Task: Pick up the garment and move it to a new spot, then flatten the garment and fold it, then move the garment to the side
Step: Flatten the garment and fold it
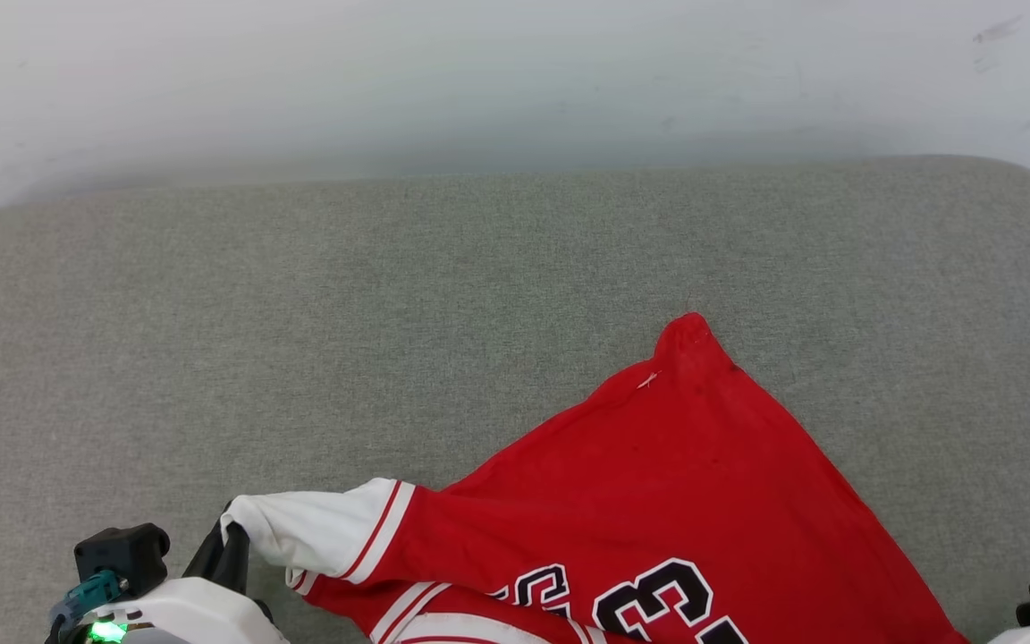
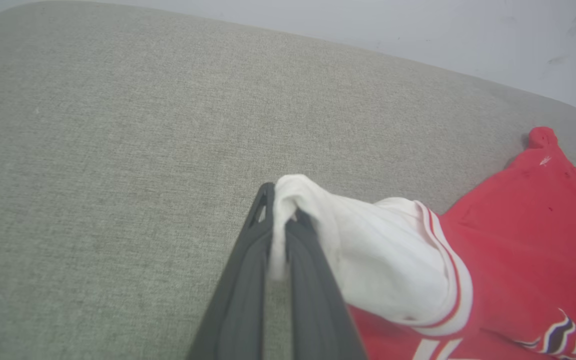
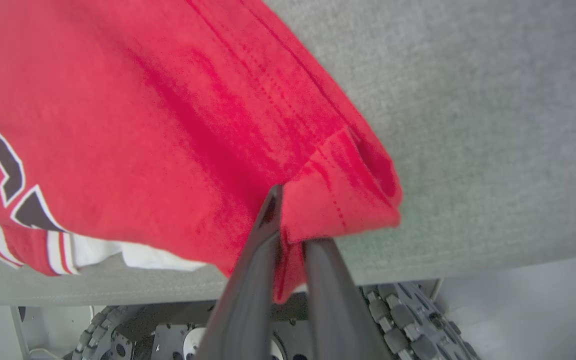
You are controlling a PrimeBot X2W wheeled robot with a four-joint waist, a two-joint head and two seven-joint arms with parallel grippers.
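My left gripper point(image 2: 280, 200) is closed on the tip of the white sleeve point(image 2: 388, 265), with the cloth pinched between its two fingers. My right gripper point(image 3: 293, 220) is opening around a folded red hem corner point(image 3: 338, 200) right at the near edge of the grey surface point(image 1: 390, 268). The shirt point(image 1: 685, 474) spans between them along that near edge, right of the middle, print side up, with one red corner pointing toward the far edge. It is light, limp cloth that will sag and bunch, so seams and corners are the places to hold. I can't quite judge how much fabric the right fingers have; likely a couple of layers.
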